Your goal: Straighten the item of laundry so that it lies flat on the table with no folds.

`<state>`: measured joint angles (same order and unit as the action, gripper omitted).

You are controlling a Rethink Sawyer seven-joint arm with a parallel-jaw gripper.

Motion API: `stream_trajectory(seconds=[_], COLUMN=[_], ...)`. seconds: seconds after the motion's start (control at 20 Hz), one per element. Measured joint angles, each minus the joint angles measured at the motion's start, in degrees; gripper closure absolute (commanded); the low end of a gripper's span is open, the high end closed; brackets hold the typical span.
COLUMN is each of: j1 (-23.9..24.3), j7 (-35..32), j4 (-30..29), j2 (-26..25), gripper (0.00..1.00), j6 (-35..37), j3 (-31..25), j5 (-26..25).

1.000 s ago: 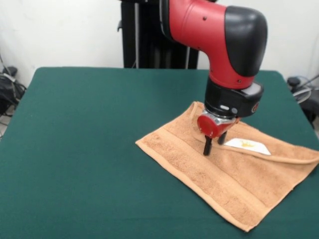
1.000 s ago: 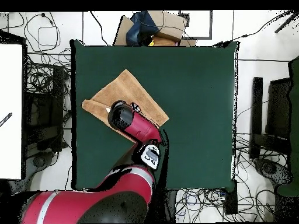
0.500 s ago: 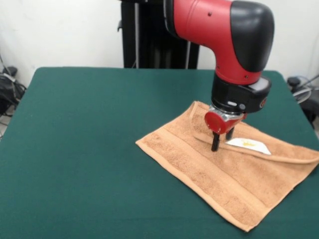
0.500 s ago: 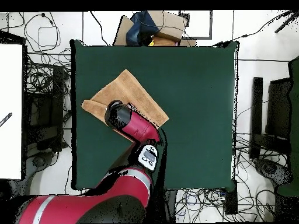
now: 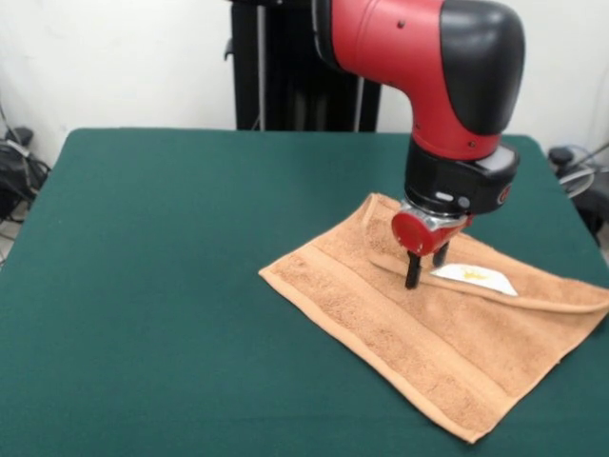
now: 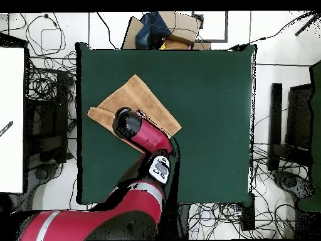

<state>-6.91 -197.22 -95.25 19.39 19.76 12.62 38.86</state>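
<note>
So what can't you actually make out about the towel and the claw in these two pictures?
- Front view: the towel's right corner is cut off by the picture's edge.
- Front view: the white label's print is too small to read.
- Overhead view: the arm hides the gripper, the label and part of the fold.
- Front view: what lies beneath the folded-over flap.

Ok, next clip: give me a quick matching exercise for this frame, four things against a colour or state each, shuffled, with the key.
Things:
1. towel
2. table
3. label
4. gripper

Descriptions:
A. dark green, bears everything else
B. white, lying on the towel by the folded-over edge
C. orange-brown, far edge folded over onto itself
D. two dark fingers apart, tips down at the fold

Pairs: 1-C, 2-A, 3-B, 4-D
</note>
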Motion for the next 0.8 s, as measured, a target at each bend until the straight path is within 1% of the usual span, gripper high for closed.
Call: stream_trajectory(seconds=[0.3,0.8], j1=[1.2,3.2], j7=[0.0,0.0], j4=[-0.6,-4.1], j2=[0.9,2.1], gripper=[0.00,0.00], j6=[0.0,-0.9], j3=[-0.7,-2.4], j5=[-0.2,-1.1])
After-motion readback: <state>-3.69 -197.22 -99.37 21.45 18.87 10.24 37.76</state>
